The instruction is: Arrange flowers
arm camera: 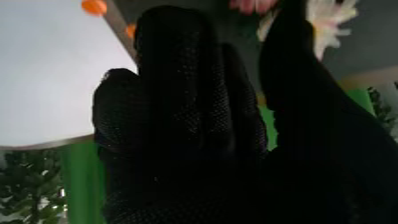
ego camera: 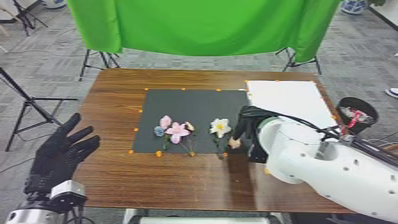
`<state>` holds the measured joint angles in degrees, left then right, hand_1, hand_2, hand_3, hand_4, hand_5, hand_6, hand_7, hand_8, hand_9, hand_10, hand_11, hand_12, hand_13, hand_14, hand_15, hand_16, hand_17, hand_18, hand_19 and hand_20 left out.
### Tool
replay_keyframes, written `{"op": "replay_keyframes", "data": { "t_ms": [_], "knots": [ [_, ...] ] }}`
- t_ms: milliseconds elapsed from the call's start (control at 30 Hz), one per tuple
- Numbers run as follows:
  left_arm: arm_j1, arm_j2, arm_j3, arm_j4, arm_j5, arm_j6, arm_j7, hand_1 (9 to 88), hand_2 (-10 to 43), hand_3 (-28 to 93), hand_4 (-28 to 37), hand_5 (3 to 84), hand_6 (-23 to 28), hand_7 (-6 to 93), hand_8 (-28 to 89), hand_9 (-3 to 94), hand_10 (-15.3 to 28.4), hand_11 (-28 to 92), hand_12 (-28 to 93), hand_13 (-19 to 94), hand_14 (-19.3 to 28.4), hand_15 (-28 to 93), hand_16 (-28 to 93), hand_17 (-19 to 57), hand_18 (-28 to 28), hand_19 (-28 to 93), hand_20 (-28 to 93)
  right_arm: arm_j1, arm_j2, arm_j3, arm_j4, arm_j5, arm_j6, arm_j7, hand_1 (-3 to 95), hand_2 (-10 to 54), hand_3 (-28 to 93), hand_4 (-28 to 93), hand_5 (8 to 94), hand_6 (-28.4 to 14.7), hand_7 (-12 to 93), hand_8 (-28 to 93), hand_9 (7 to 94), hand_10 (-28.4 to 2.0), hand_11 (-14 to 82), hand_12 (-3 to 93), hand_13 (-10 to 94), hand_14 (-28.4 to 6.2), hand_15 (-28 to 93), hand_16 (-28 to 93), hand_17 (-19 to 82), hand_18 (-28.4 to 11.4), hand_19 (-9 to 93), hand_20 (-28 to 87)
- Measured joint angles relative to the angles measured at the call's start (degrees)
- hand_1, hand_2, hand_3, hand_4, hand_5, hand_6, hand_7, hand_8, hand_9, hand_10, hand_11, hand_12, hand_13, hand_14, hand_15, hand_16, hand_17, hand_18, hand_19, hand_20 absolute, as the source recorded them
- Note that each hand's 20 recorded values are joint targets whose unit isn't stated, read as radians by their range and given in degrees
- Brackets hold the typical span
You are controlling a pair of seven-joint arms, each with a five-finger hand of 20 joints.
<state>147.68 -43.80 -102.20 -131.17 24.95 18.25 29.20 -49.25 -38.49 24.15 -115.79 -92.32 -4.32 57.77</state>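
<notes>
just beside the right hand (ego camera: 255, 116) lies a white flower (ego camera: 219, 128).

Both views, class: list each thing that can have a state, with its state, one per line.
Left hand: open, fingers spread
Right hand: partly open, fingers curled
White flower: in bloom, on the mat
Large pink flower: petals spread
Black mat: flat
White sheet: flat
Bin: open, things inside
Green cloth: hanging

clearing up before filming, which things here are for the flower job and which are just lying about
For the job:
- pink flowers
- blue flower
- white flower
- dark mat under them, probably the work area

Likely just about:
- white sheet
- black bin
- green cloth
- tripod
</notes>
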Motion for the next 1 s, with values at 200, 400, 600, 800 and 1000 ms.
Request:
{"op": "replay_keyframes", "data": {
  "t_ms": [200,400,600,800,1000],
  "knots": [
    [1.6,0.80,-0.05,-0.13,-0.78,0.73,2.34,27.8,6.3,61,-21.4,35.2,8.5,8.0,-6,28.2,19.0,24,12,20,28.0,56,-11,-5.9,28.4,60,-15,-9.0,2.4,15.3,-5.0,3.3,3.1,-3.4,24.8,6.9,76,-23,52.3,-7.7,14,-10,59.3,-21.8,18.9,14.4,56,-19.3,57,8,26,-25.6,76,-3],
    [2.9,-0.94,-2.97,-0.54,-0.51,0.46,1.57,27.8,6.2,60,-21.4,35.4,7.7,6.7,-7,29.0,19.2,23,12,20,28.1,55,-11,-6.7,28.4,57,-12,-23.2,3.8,32.3,-8.4,18.9,17.7,-17.0,20.3,9.5,78,-24,50.5,-7.2,15,-10,51.4,-22.2,16.9,14.1,43,-22.0,50,6,13,-27.1,60,4],
    [4.6,-3.85,-6.76,-0.48,-2.73,-5.61,1.66,27.8,6.1,60,-21.1,30.1,3.9,5.3,-7,29.2,18.8,21,12,21,28.1,53,-11,-6.6,28.4,55,-10,-38.6,1.5,48.2,-9.0,35.4,24.9,-30.1,19.0,8.9,80,-25,47.2,-5.5,14,-10,47.2,-20.4,13.5,13.9,38,-22.5,41,8,9,-26.6,53,6],
    [4.2,-4.84,-7.41,-0.48,-2.89,-5.99,1.64,27.8,6.0,60,-21.2,29.2,3.1,5.1,-7,28.5,17.7,19,12,21,27.8,51,-10,-6.2,28.4,55,-8,-46.9,0.7,57.5,-8.3,47.0,31.1,-40.7,18.2,8.8,80,-26,44.4,-4.0,14,-10,44.0,-18.0,11.1,14.0,33,-22.3,35,10,6,-25.7,48,8],
    [4.3,-4.53,-7.43,-0.48,-3.49,-4.93,3.81,27.7,6.0,60,-21.1,30.5,4.6,5.0,-6,27.7,17.9,19,12,21,27.8,51,-10,-5.7,28.4,55,-8,-50.5,1.3,60.4,-7.4,53.4,33.1,-48.9,17.5,8.7,81,-26,41.5,-2.3,14,-11,43.0,-17.3,10.5,14.3,32,-22.0,32,12,4,-26.2,46,10]
  ]
}}
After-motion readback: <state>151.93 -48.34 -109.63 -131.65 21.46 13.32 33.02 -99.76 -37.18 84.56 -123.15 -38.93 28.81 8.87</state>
